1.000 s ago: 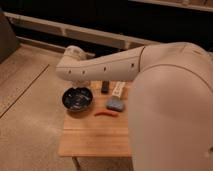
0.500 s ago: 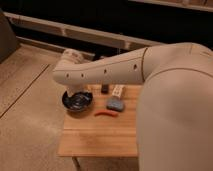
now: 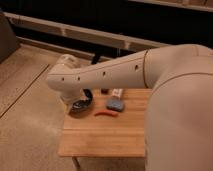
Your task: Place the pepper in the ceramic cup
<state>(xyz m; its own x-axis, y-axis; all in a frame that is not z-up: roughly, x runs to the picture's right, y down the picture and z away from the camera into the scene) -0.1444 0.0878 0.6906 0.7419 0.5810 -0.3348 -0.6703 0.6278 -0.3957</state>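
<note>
The pincer (image 3: 95, 58) shows below the left end of the thick white arm (image 3: 105, 75). A dark piece poking above the arm's upper edge is not part of it, and I cannot tell whether the pincer stands apart or together. Nothing of the task looks held. The pepper (image 3: 106, 113) lies flat on the bench (image 3: 105, 140), to the right of the pincer and on the camera's side of the arm, well apart from it. A blue-grey pad (image 3: 115, 104) sits just beside the pepper, on its far side. The ceramic cup (image 3: 117, 93) peeks out under the arm, well to the right of the pincer, next to a small dark block (image 3: 105, 91). A dark bowl (image 3: 80, 104) sits right under the pincer, partly covered by the arm. The likeliest trouble is the low arm brushing the cup or the block as the pincer comes round to the pepper. The pad is close enough to be snagged in the grab. The thin pepper could roll away from a slightly off-centre pinch. Later, the narrow cup could tip if the pepper catches its rim.
</note>
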